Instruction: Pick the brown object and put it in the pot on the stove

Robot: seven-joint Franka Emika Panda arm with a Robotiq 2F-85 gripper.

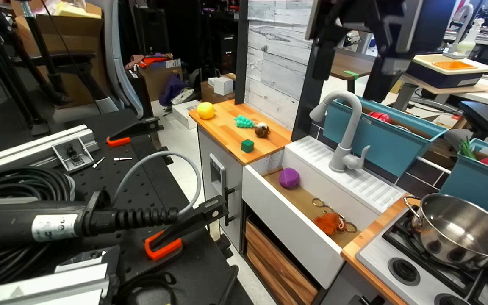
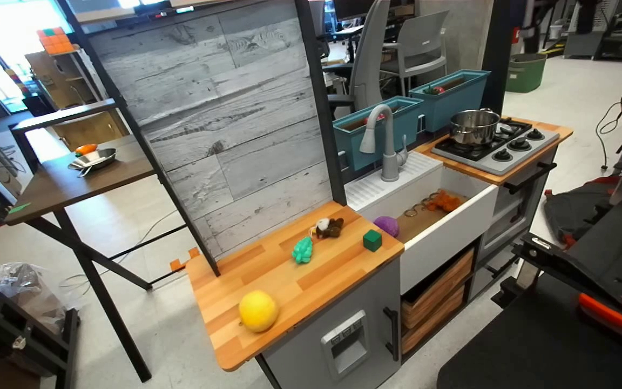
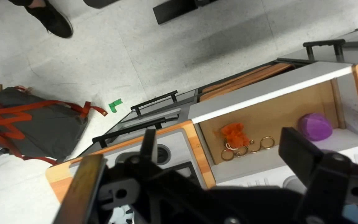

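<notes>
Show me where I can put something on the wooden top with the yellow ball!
The wooden top is bare between the yellow ball and the teal toy, and along the front edge from the ball to the green cube. It's crowded toward the sink, where the teal toy and brown toy sit close, with the cube nearby.

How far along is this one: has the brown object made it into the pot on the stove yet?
Already in place: the pot stands on the stove, with no object showing inside. In hand: nothing; the tool is open. Left: apparently the whole transfer, since the brown object sits on the wooden counter: grasp it, carry it over and lower it into the pot.
</notes>
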